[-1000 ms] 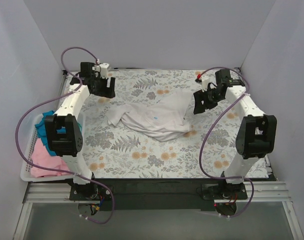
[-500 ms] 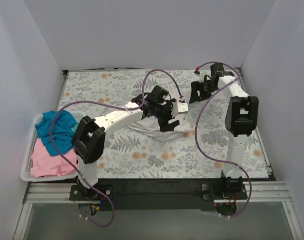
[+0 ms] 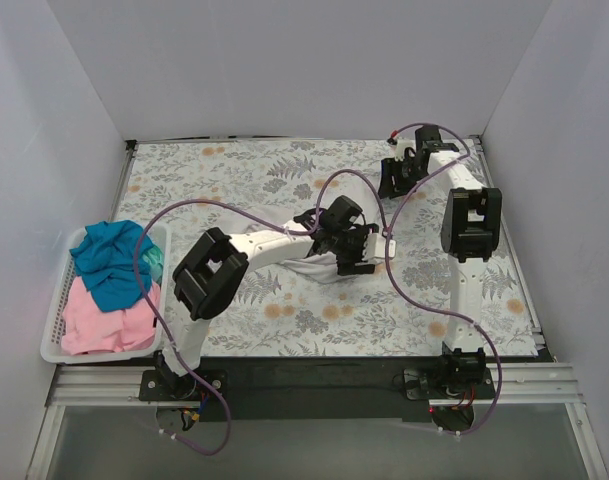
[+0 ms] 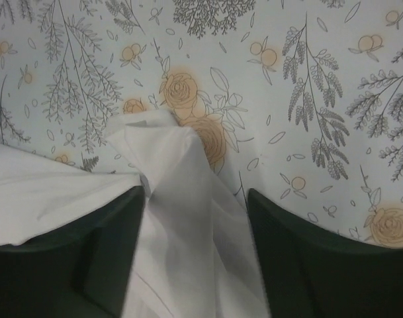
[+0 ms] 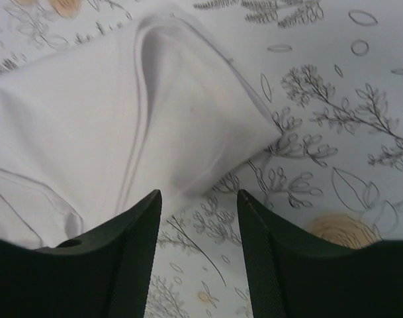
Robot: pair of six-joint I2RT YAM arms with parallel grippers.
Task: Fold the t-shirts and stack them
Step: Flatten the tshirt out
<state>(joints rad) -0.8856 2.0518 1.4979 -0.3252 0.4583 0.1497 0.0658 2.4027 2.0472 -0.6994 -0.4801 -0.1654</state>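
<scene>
The white t-shirt [image 3: 320,267] lies crumpled on the floral cover, mid-table, mostly hidden under my left arm. My left gripper [image 3: 361,256] is at its right edge. In the left wrist view the gripper [image 4: 194,195] is open, with a raised fold of white t-shirt [image 4: 181,218] running between the jaws. My right gripper [image 3: 388,184] is right of mid-table toward the back, open at the shirt's edge, with a corner of the white t-shirt [image 5: 175,112] just ahead of its fingertips. A teal-blue t-shirt [image 3: 109,258] and a pink t-shirt [image 3: 96,325] lie in the basket.
The white slotted basket [image 3: 52,352] sits at the table's left edge. The floral table cover [image 3: 224,175] spreads across the table. Purple cables [image 3: 199,205] loop over both arms. White walls close in the back and sides.
My left arm swung from the far left across to the shirt's right edge and came down over a fold. My right arm moved slightly left and toward the back and came down at the shirt's far right corner.
</scene>
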